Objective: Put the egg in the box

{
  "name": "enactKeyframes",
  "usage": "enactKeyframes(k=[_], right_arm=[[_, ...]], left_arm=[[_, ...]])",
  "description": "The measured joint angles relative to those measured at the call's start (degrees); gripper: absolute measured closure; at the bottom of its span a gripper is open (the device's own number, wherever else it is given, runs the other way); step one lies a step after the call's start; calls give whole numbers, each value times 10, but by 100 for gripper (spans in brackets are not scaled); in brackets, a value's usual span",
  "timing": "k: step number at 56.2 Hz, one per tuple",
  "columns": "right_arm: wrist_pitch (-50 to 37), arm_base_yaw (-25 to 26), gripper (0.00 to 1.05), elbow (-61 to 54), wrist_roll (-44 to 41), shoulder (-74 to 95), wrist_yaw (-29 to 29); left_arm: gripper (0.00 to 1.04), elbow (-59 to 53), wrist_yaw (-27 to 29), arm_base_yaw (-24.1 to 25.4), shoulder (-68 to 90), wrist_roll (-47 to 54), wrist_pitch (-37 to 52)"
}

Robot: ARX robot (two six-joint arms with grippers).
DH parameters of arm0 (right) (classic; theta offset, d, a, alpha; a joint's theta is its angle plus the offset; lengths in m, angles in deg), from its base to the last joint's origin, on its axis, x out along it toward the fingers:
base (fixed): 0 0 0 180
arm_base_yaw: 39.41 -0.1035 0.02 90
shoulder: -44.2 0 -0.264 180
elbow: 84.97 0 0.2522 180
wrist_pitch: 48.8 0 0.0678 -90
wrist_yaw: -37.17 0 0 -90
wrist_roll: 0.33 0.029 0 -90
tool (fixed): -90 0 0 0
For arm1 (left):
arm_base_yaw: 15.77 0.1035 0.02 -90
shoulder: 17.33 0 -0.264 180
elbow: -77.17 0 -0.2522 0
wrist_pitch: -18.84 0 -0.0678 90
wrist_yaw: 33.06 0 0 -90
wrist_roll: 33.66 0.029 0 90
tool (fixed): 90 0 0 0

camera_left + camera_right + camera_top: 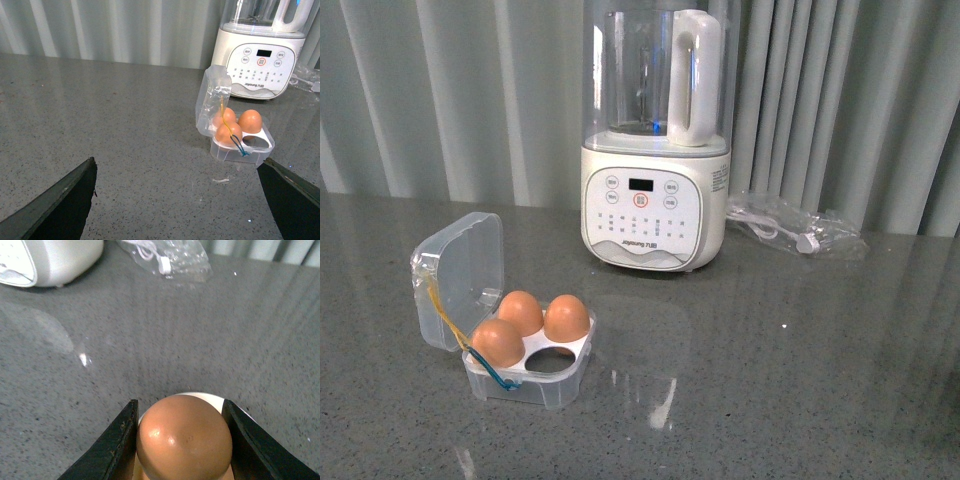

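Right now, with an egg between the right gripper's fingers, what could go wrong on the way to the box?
1. The egg is smooth and round between the right gripper's narrow fingers; it may slip, or crack if squeezed harder.
2. The box has one free hole, close beside three eggs; an off-centre descent could knock them.

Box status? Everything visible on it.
The box is a small square clear plastic case on the grey table, left of the blender. Its hinged lid stands open. A white four-hole tray holds three brown eggs; one hole is empty. Yellow and blue rubber bands hang along its left side.
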Motion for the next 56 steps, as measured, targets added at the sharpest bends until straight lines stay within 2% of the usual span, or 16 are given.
enactKeyframes(k=[7,18,36,56], right_arm=[[12,-33,62,18,10,-31,7],[2,-132,62,61,36,-26,33],[-50,-296,62,161,100,133,61],[-96,-408,62,204,177,236,52]], left_arm=[[7,0,0,0,0,0,0],[7,0,0,0,0,0,0],[7,0,0,0,0,0,0],[7,0,0,0,0,0,0]])
